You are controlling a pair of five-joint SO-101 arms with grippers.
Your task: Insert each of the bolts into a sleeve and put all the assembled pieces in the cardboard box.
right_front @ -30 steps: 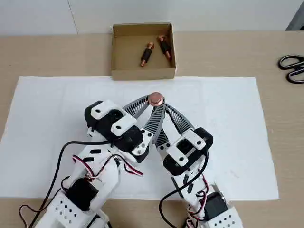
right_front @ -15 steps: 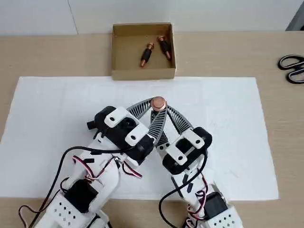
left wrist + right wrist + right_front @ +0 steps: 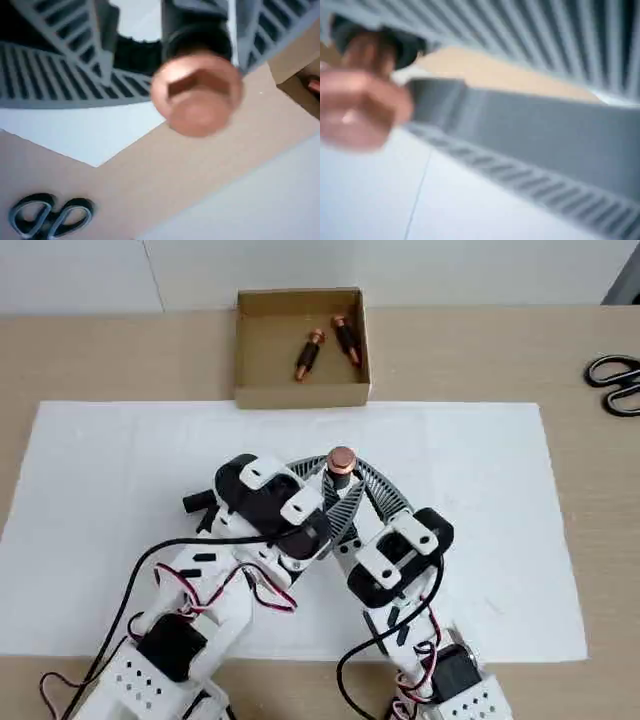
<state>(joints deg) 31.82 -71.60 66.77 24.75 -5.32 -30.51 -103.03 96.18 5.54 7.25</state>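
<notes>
We see the table (image 3: 480, 350) under bright, even light from above; the white paper (image 3: 120, 500) is lit alike to every edge. Shadows on it are soft and faint, and the box (image 3: 300, 395) looks darker inside. Near both wrist cameras the copper bolt head (image 3: 197, 95) is badly out of focus.

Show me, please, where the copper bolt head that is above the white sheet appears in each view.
High view: bolt head near the picture's centre, below the cardboard box.
Left wrist view: bolt head close up, capping the dark sleeve.
Right wrist view: bolt head close up, over the white sheet.
Shared landmark: white sheet meeting the tan table.
</notes>
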